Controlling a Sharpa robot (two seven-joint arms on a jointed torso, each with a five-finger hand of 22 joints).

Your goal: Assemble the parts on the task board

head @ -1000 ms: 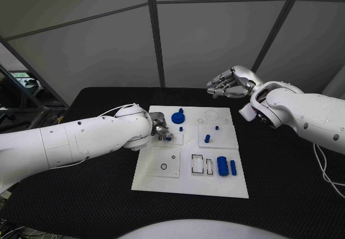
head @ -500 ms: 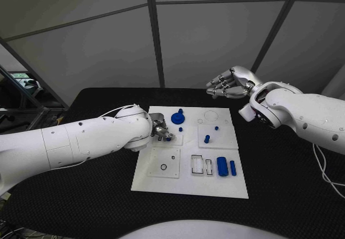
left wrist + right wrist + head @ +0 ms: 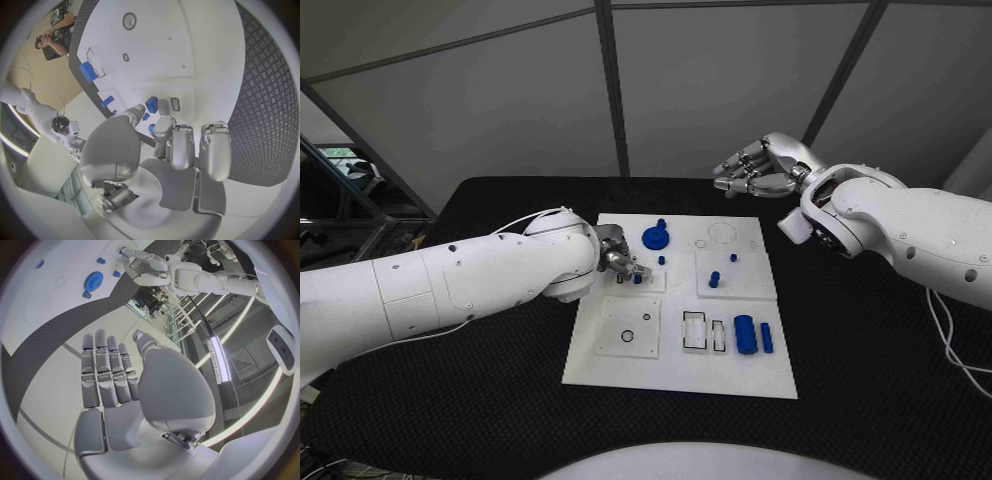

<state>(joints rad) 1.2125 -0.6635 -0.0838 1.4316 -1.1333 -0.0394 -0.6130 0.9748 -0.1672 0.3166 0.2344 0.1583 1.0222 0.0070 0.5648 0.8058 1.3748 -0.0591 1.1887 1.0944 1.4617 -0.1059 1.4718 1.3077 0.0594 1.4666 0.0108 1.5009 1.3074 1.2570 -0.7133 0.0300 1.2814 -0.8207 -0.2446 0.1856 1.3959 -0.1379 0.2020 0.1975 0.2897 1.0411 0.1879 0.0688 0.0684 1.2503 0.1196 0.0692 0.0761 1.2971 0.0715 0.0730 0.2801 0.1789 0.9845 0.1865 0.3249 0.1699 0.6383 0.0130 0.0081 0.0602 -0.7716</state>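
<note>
The white task board (image 3: 687, 372) lies mid-table. My left hand (image 3: 619, 261) hovers low over its left middle section, thumb and a finger having just released a small blue peg (image 3: 638, 278); the left wrist view shows that peg (image 3: 152, 105) between the fingertips (image 3: 164, 107). A blue gear (image 3: 656, 238) stands at the board's far side, with short blue pegs (image 3: 715, 278) to its right. Two blue blocks (image 3: 747, 333) lie near the right edge. My right hand (image 3: 762, 168) is raised beyond the board's far edge, holding nothing. In the right wrist view this hand's (image 3: 119, 390) fingers are straight and side by side.
Black ribbed table surface (image 3: 473, 400) surrounds the board on all sides. Rectangular recesses (image 3: 695, 330) and a square plate with small rings (image 3: 630, 327) occupy the board's near half. Grey wall panels stand behind the table.
My left hand has shifted slightly toward the board's far side, leaving the small blue peg in place. The right hand stays raised in nearly the same place.
</note>
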